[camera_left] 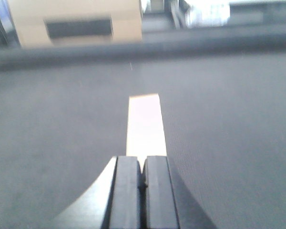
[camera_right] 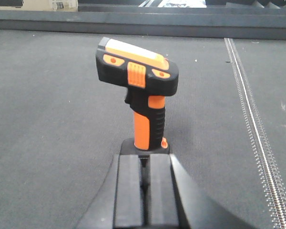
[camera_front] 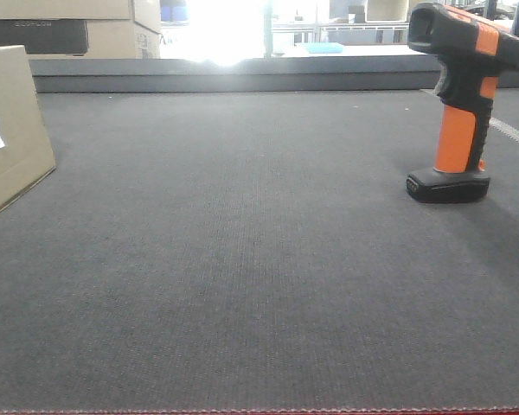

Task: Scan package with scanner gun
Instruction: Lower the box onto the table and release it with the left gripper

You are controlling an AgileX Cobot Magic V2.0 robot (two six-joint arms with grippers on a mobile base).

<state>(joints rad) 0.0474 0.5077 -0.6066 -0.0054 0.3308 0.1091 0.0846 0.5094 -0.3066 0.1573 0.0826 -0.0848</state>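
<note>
Scanner gun [camera_front: 461, 104] upright at right of frame, package [camera_front: 9, 130] at far left, well apart; both grippers' jaws pressed together, holding nothing.

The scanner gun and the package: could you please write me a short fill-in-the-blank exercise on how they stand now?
1. The scanner gun stands ____ on its flat black foot.
2. The package bears a small white ____ on its side.
3. In the front view, the package lies at the ____ edge.
4. The right gripper sits in front of the scanner gun with its jaws ____.

Missing words: upright; sticker; left; shut
</note>
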